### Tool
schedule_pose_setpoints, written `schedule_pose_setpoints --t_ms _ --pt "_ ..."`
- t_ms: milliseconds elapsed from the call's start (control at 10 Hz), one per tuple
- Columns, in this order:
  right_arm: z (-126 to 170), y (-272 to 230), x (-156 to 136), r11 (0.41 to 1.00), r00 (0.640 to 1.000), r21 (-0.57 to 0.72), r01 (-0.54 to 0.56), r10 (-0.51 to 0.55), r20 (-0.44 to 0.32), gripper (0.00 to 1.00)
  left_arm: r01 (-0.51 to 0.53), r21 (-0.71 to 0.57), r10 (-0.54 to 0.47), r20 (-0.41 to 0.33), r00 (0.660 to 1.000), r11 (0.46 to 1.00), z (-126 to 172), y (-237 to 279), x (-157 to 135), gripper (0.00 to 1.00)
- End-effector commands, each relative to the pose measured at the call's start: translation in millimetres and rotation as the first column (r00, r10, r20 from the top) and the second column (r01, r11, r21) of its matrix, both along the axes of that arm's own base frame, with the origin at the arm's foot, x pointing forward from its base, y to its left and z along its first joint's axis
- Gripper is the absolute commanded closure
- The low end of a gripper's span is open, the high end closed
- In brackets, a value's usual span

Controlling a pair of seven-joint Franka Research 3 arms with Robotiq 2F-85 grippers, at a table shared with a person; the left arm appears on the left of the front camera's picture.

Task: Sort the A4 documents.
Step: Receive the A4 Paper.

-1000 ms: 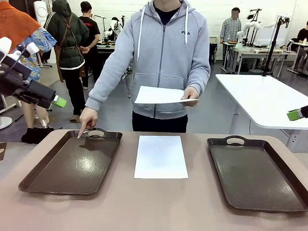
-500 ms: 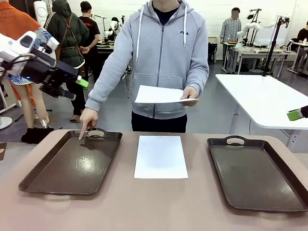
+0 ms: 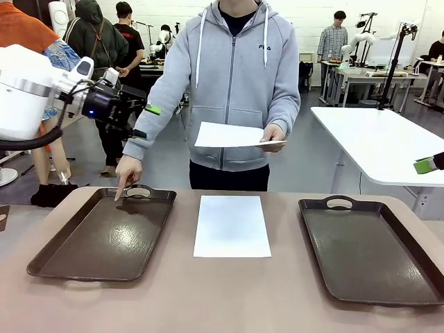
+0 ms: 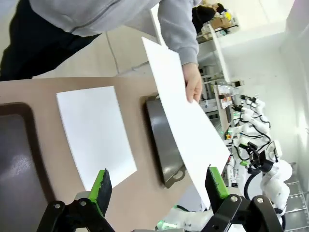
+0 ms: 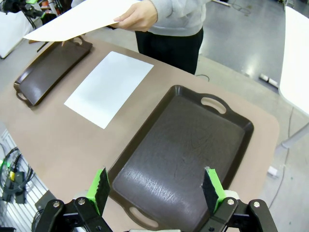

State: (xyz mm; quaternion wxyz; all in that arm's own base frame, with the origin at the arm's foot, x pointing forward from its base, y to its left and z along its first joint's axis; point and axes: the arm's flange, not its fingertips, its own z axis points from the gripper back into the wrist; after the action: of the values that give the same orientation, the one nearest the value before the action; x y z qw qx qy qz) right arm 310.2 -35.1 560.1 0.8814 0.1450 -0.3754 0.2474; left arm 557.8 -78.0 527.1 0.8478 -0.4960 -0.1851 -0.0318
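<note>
Front view shows a finger [image 3: 119, 192] on the left tray [image 3: 97, 243]; left claw [image 4: 159, 183], right claw [image 5: 157, 187] released.

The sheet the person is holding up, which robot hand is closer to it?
Left. The left hand hovers just left of the held sheet, near its height; the right hand is far off to its right.

The grey hoodie [image 3: 232, 90] reads "FILA" on its chest.
</note>
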Motion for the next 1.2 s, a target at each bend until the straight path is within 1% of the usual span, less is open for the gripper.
schedule_pose_setpoints --t_ms 0,200,400,700,900,1100 --pt "-1.4 0.8 0.8 1.000 1.000 0.008 -0.010 0.010 -0.002 0.00 0.029 -0.080 -0.029 0.005 1.000 0.996 -7.3 -16.1 22.3 0.00" --pt "-1.4 0.8 0.8 1.000 1.000 0.008 -0.010 0.010 -0.002 0.00 0.042 -0.130 -0.044 -0.011 0.999 0.991 -20.6 -37.3 39.0 0.00" --pt "-1.4 0.8 0.8 1.000 1.000 0.008 -0.010 0.010 -0.002 0.00 0.034 -0.188 -0.045 -0.056 0.997 0.982 -32.4 -51.5 45.9 0.00" --pt "-1.4 0.8 0.8 1.000 1.000 0.008 -0.010 0.010 -0.002 0.00 0.043 -0.298 -0.075 -0.095 0.993 0.953 -49.1 -71.6 59.0 0.00" --pt "-1.4 0.8 0.8 1.000 1.000 0.008 -0.010 0.010 -0.002 0.00 0.061 -0.354 -0.115 -0.134 0.984 0.933 -58.0 -89.0 64.2 0.00" --pt "-1.4 0.8 0.8 1.000 1.000 0.008 -0.010 0.010 -0.002 0.00 0.084 -0.371 -0.156 -0.167 0.974 0.925 -62.6 -101.3 65.5 0.00"
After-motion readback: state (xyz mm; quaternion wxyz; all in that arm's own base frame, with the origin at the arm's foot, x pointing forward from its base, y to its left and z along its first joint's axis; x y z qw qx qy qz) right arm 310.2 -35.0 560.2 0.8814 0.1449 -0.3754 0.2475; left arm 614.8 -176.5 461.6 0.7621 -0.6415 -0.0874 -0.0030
